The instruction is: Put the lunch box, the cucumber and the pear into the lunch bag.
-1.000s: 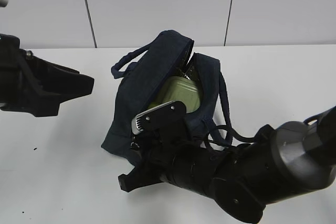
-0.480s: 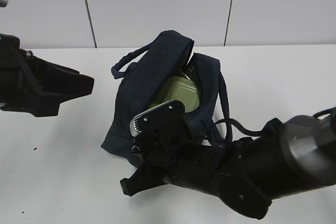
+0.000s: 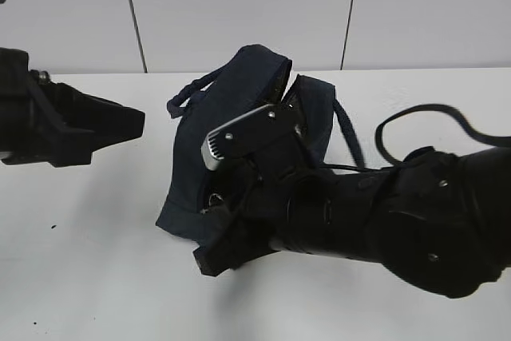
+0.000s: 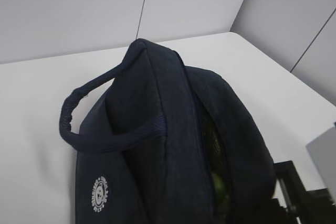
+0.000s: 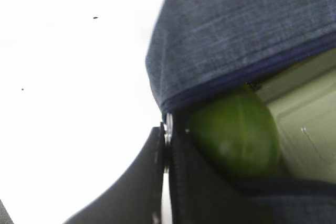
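The navy lunch bag (image 3: pixel 231 109) stands mid-table, its top opening a narrow slit. My right gripper (image 5: pixel 167 136) is at the bag's near end, its two dark fingers (image 5: pixel 134 190) shut on the metal zipper pull (image 5: pixel 168 123). Just inside the opening, the right wrist view shows the dark green cucumber's (image 5: pixel 236 135) rounded end beside the pale sage lid of the lunch box (image 5: pixel 307 121). My right arm (image 3: pixel 359 213) hides the bag's front in the exterior view. The pear is hidden. My left gripper (image 3: pixel 120 125) hovers left of the bag, apart from it; its jaws do not show. The left wrist view shows the bag (image 4: pixel 173 129) from the side.
The bag's two loop handles (image 3: pixel 188 93) hang at its sides; one shows in the left wrist view (image 4: pixel 94 140). A black cable (image 3: pixel 415 113) loops above my right arm. The white table (image 3: pixel 96 261) extends to a panelled wall (image 3: pixel 239 5).
My right arm has risen and pushed along the bag toward its far end, now covering the lunch box in the exterior view. The bag's opening has narrowed. The left arm has hardly moved.
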Motion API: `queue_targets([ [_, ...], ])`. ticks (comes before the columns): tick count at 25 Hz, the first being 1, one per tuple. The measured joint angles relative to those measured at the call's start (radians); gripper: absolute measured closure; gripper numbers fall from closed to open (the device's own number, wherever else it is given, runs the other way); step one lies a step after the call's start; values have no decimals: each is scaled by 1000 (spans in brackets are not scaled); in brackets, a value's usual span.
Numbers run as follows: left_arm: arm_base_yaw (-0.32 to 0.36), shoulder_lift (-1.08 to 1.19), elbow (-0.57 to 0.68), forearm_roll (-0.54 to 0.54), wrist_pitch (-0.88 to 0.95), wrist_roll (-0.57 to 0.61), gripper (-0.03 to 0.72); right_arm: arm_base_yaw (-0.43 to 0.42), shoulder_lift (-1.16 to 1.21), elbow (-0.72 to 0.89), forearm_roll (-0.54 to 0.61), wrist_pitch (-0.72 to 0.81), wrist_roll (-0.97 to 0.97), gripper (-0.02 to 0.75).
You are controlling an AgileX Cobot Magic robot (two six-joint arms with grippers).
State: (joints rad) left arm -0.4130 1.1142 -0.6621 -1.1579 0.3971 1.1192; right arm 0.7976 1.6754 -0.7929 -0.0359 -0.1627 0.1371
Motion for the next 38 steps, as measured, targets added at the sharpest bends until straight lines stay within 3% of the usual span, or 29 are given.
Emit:
queue_targets([
  [10,0,127,0,58,58,30,450,0,-129,3,-49,99,-7,732],
  [18,0,168,0,56,73,274,449,0,-142,-108,-83,202,-14,732],
  [26,0,176,0,-82,64,639,449,0,-142,-161,-103,261,-15,732],
  [38,0,296,-1,-293,30,818,449,0,-142,-162,-105,271,-15,732],
])
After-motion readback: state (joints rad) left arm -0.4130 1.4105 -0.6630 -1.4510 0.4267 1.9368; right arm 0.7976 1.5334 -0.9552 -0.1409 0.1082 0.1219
